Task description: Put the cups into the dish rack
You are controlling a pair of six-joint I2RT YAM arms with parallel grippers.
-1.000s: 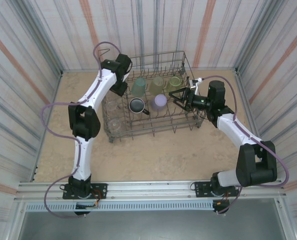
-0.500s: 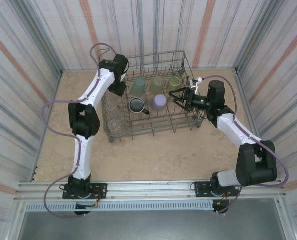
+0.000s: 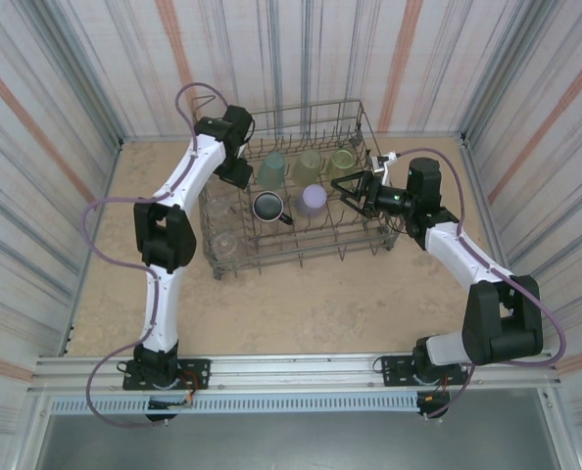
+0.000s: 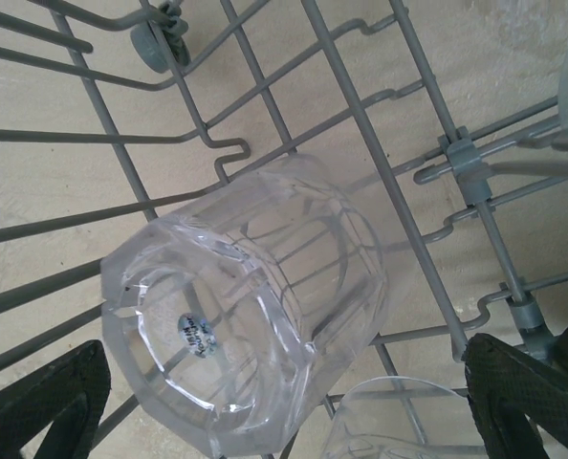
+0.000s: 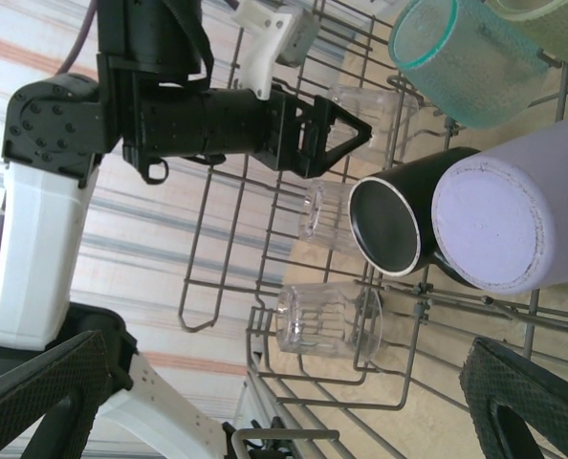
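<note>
Now both jaws wide, empty; faceted clear tumbler [image 4: 246, 316] on grey wire rack [image 4: 459, 161].

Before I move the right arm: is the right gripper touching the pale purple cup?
Apart. The right wrist view shows the right gripper open, fingers in the bottom corners, a plain gap below the pale purple cup.

Robot test cell in a lab: 2 white-and-black robot arms [image 3: 164, 240] bolted to a metal rail [image 3: 291, 370] at the near edge of a beige tabletop [image 3: 301, 304], with striped panel walls [image 3: 46, 117] left, right and far.
</note>
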